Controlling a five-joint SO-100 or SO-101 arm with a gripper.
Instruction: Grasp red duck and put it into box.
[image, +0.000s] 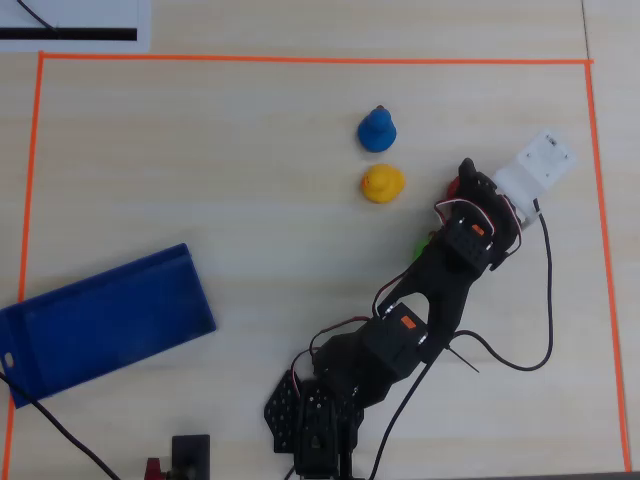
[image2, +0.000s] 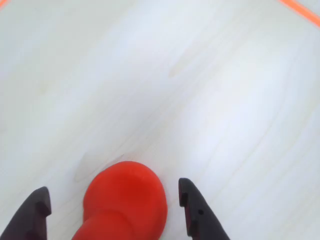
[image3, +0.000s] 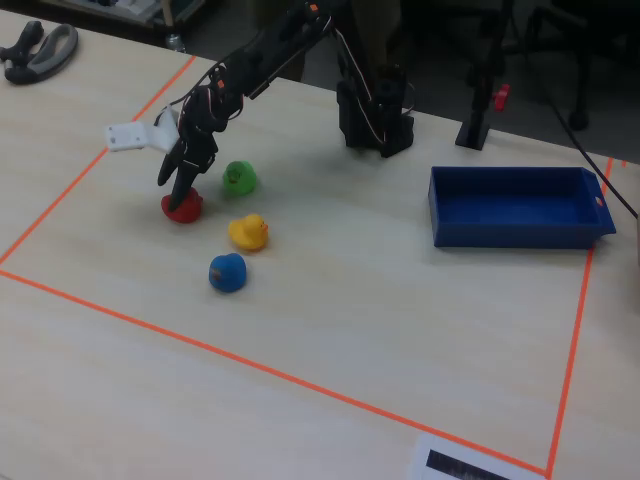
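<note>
The red duck (image2: 125, 202) is a glossy red blob standing on the pale table between my two black fingers, with a gap on each side. My gripper (image2: 113, 189) is open around it. In the fixed view the gripper (image3: 181, 192) reaches down onto the red duck (image3: 183, 208) near the left orange line. From overhead only a sliver of the red duck (image: 452, 187) shows beside the gripper (image: 461, 180). The box (image: 105, 322), a dark blue tray, lies far off at the overhead view's lower left, and at the right as the box (image3: 515, 208) in the fixed view.
A green duck (image3: 238, 177) sits just beside the arm, half hidden overhead as the green duck (image: 421, 243). A yellow duck (image: 383, 184) and a blue duck (image: 377, 130) stand close by. Orange tape (image: 300, 60) frames the work area. The arm's base (image3: 375, 120) is at the back.
</note>
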